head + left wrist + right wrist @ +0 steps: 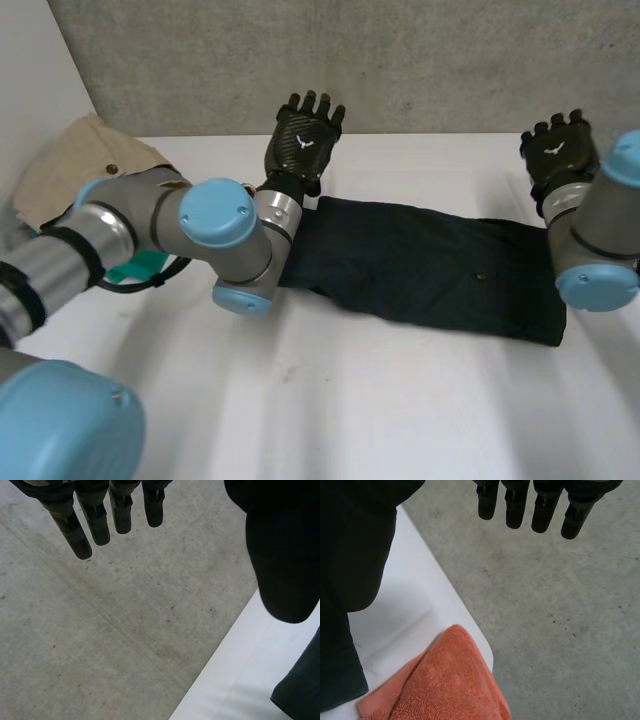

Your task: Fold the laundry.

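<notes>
A dark folded garment (430, 265) lies flat across the middle of the white table (330, 400). My left hand (305, 135) hovers over the table's far edge, just past the garment's left end, with straight fingers (95, 520) that hold nothing. The garment's edge (302, 690) lies below its thumb. My right hand (558, 150) hangs beyond the garment's right end, also open and empty, its fingers (542, 505) straight. The dark garment (337, 670) lies under its thumb.
A beige garment (80, 160) is heaped at the table's far left, with something teal (135, 268) beneath my left arm. An orange towel (445, 680) lies at the table's corner beside the dark garment. A concrete wall (400, 60) stands behind the table.
</notes>
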Controlling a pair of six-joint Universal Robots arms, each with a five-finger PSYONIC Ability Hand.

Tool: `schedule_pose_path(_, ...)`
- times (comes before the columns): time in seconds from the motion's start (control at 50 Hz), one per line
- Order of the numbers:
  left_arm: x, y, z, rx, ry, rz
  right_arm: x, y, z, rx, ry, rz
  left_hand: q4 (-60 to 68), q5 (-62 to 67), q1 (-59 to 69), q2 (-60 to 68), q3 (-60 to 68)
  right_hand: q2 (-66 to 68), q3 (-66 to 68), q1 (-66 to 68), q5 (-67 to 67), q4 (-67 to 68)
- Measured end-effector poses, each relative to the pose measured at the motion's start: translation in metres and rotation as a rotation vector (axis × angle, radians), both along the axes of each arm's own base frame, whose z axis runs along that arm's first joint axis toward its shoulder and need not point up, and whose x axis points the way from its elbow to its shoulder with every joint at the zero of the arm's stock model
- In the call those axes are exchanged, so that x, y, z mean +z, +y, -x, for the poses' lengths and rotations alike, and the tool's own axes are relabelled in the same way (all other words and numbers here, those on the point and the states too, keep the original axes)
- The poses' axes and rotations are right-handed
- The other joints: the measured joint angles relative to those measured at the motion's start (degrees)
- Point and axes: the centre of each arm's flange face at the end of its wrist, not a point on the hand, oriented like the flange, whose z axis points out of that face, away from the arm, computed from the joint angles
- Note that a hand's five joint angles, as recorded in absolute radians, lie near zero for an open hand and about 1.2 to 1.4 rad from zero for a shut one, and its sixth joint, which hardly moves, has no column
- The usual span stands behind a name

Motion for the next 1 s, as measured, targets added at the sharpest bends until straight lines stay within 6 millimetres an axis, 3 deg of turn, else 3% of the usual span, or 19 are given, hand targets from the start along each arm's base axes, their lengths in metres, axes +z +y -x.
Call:
schedule_pose_path(0.06, 0.012, 0.012, -0.009, 0.005, 0.004, -0.026, 0.016, 0.022, 0.007, -0.002, -0.053, -0.03, 0.0, 0.0, 0.0, 0.0, 0.0, 0.0, 0.0, 0.0, 0.0, 0.0)
schedule_pose_path(0.16, 0.023, 0.033, -0.024, -0.001, 0.012, -0.082, 0.018, 0.056, 0.023, -0.015, -0.124, -0.167, 0.0, 0.0, 0.0, 0.0, 0.0, 0.0, 0.0, 0.0, 0.0, 0.0)
schedule_pose_path(0.26, 0.024, 0.057, -0.039, -0.021, 0.03, -0.163, -0.009, 0.089, 0.039, -0.031, -0.254, -0.423, 0.0, 0.0, 0.0, 0.0, 0.0, 0.0, 0.0, 0.0, 0.0, 0.0)
schedule_pose_path(0.36, 0.018, 0.072, -0.046, -0.037, 0.042, -0.222, -0.037, 0.106, 0.041, -0.005, -0.368, -0.571, 0.0, 0.0, 0.0, 0.0, 0.0, 0.0, 0.0, 0.0, 0.0, 0.0)
schedule_pose_path(0.4, 0.016, 0.074, -0.047, -0.041, 0.043, -0.233, -0.045, 0.107, 0.04, 0.006, -0.385, -0.583, 0.0, 0.0, 0.0, 0.0, 0.0, 2.3, 2.4, 2.1, 1.7, 2.4)
schedule_pose_path(0.42, 0.015, 0.076, -0.046, -0.045, 0.043, -0.238, -0.052, 0.105, 0.04, 0.013, -0.393, -0.586, 0.0, 0.0, 0.0, 0.0, 0.0, 14.1, 14.0, 13.5, 12.9, 12.9)
schedule_pose_path(0.44, 0.015, 0.076, -0.046, -0.045, 0.043, -0.239, -0.054, 0.104, 0.04, 0.014, -0.393, -0.585, 0.0, 0.0, 0.0, 0.0, 0.0, 16.1, 16.0, 15.6, 15.8, 15.8)
schedule_pose_path(0.46, 0.014, 0.078, -0.046, -0.048, 0.043, -0.243, -0.06, 0.101, 0.04, 0.017, -0.394, -0.579, 0.0, 0.0, 0.0, 0.0, 0.0, 30.7, 30.0, 29.7, 28.4, 28.5)
schedule_pose_path(0.5, 0.014, 0.079, -0.045, -0.051, 0.043, -0.244, -0.068, 0.096, 0.04, 0.015, -0.389, -0.567, 0.0, 0.0, 0.0, 0.0, 0.0, 49.2, 48.0, 42.7, 45.5, 47.9)
schedule_pose_path(0.52, 0.014, 0.079, -0.045, -0.051, 0.043, -0.244, -0.07, 0.094, 0.041, 0.012, -0.385, -0.561, 0.0, 0.0, 0.0, 0.0, 0.0, 52.6, 51.6, 44.3, 49.2, 51.4)
schedule_pose_path(0.62, 0.017, 0.081, -0.045, -0.051, 0.044, -0.239, -0.066, 0.083, 0.052, -0.022, -0.289, -0.469, 0.0, 0.0, 0.0, 0.0, 0.0, 55.1, 55.7, 47.2, 52.3, 56.1)
schedule_pose_path(0.74, 0.03, 0.086, -0.051, -0.05, 0.056, -0.222, -0.024, 0.076, 0.077, -0.064, 0.032, -0.238, 0.0, 0.0, 0.0, 0.0, 0.0, 55.1, 55.7, 49.0, 53.0, 56.2)
schedule_pose_path(0.82, 0.035, 0.089, -0.054, -0.049, 0.061, -0.217, -0.013, 0.075, 0.078, -0.051, 0.185, -0.172, 0.0, 0.0, 0.0, 0.0, 0.0, 55.1, 55.7, 49.0, 53.6, 56.2)
schedule_pose_path(0.84, 0.037, 0.09, -0.057, -0.048, 0.066, -0.216, -0.008, 0.076, 0.067, -0.004, 0.287, -0.122, 0.0, 0.0, 0.0, 0.0, 0.0, 55.1, 55.7, 49.6, 53.7, 56.2)
schedule_pose_path(0.92, 0.038, 0.091, -0.059, -0.048, 0.075, -0.222, -0.007, 0.09, 0.015, 0.202, 0.388, -0.03, 0.0, 0.0, 0.0, 0.0, 0.0, 55.1, 55.8, 49.6, 53.7, 56.3)
schedule_pose_path(1.0, 0.037, 0.091, -0.059, -0.049, 0.087, -0.234, -0.028, 0.136, -0.06, 0.556, 0.414, 0.014, 0.0, 0.0, 0.0, 0.0, 0.0, 55.1, 56.4, 49.6, 53.7, 56.5)
